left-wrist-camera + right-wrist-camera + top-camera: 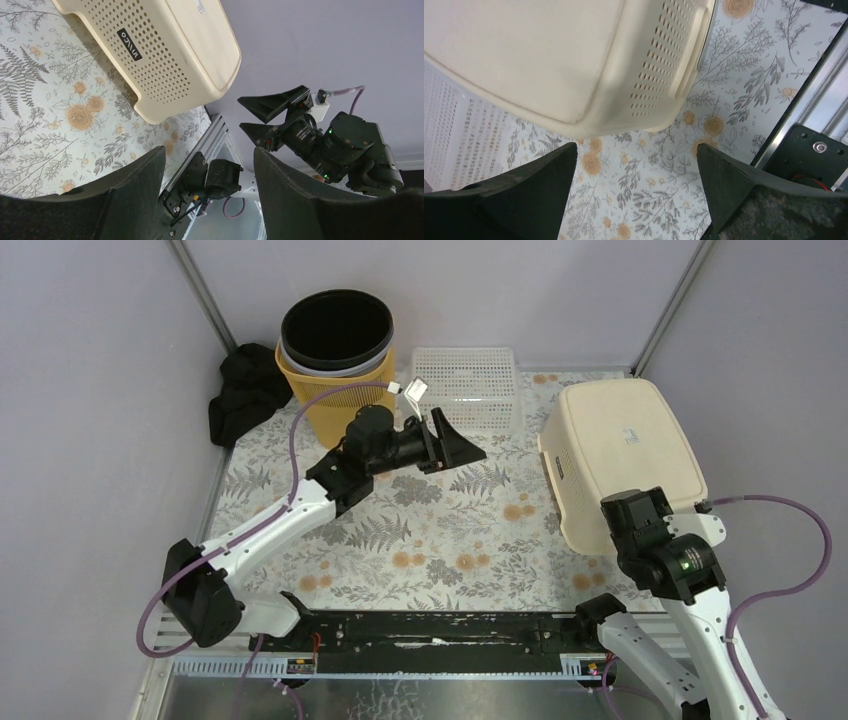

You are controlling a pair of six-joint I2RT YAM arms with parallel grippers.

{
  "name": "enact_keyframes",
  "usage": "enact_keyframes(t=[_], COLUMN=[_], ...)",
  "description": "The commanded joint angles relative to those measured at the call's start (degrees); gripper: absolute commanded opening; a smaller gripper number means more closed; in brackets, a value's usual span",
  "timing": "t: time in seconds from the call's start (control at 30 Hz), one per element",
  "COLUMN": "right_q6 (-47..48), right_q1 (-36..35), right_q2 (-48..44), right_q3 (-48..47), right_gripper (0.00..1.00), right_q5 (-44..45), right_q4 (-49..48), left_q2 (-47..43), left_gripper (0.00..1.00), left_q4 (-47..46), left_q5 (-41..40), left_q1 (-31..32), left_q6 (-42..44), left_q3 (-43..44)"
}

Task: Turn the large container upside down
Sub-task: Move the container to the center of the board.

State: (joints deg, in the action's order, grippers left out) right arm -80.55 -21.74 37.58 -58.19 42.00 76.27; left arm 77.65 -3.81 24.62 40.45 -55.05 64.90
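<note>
The large cream perforated container (620, 455) lies bottom-up on the floral table at the right. It also shows in the left wrist view (165, 55) and the right wrist view (549, 60). My right gripper (632, 515) is above the container's near corner, open and empty; its view shows its jaws wide apart (636, 146) over bare table just past the container's edge. My left gripper (455, 440) is in the air over the middle of the table, pointing right, open and empty (210, 150). The left wrist view shows the right gripper (241, 113) with spread fingers.
A yellow basket holding stacked black and grey bins (335, 340) stands at the back left, with a black cloth (245, 390) beside it. A white mesh basket (467, 385) sits at the back centre. A black rail (430, 625) runs along the near edge.
</note>
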Motion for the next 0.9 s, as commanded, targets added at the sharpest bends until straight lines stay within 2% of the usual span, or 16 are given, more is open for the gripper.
enact_keyframes(t=[0.0, 0.27, 0.4, 0.53, 0.7, 0.77, 0.87], right_q6=[-3.4, -3.5, -1.3, 4.4, 16.4, 19.2, 23.0], right_q1=[0.2, 0.6, 3.2, 10.7, 25.2, 28.0, 28.7], right_q2=[2.3, 8.6, 10.9, 11.4, 10.9, 11.7, 12.5], right_q3=[-2.4, -2.5, -2.0, 1.8, 9.2, 10.7, 12.8], right_gripper=[0.96, 0.96, 0.96, 0.96, 0.95, 0.95, 0.94], right_q5=[10.1, 13.2, 11.2, 6.5, -7.5, -10.9, -13.9], right_q4=[-0.8, -7.4, -11.5, -18.3, -32.1, -34.8, -39.1], left_q2=[-1.9, -6.0, -7.8, -10.1, -11.6, -11.7, -11.5], left_gripper=[0.72, 0.72, 0.72, 0.72, 0.72, 0.72, 0.72], left_q4=[2.8, 4.0, 5.1, 7.2, 9.5, 9.9, 10.1], left_q5=[0.5, 0.6, 1.7, 1.4, 1.1, 1.2, 1.3], left_q1=[-0.1, -1.0, -2.9, -4.0, -4.9, -5.2, -5.4], left_q6=[2.9, 3.7, 3.9, 4.9, 5.7, 5.8, 6.0], left_q3=[-1.7, -5.8, -7.8, -8.0, -7.8, -7.8, -7.7])
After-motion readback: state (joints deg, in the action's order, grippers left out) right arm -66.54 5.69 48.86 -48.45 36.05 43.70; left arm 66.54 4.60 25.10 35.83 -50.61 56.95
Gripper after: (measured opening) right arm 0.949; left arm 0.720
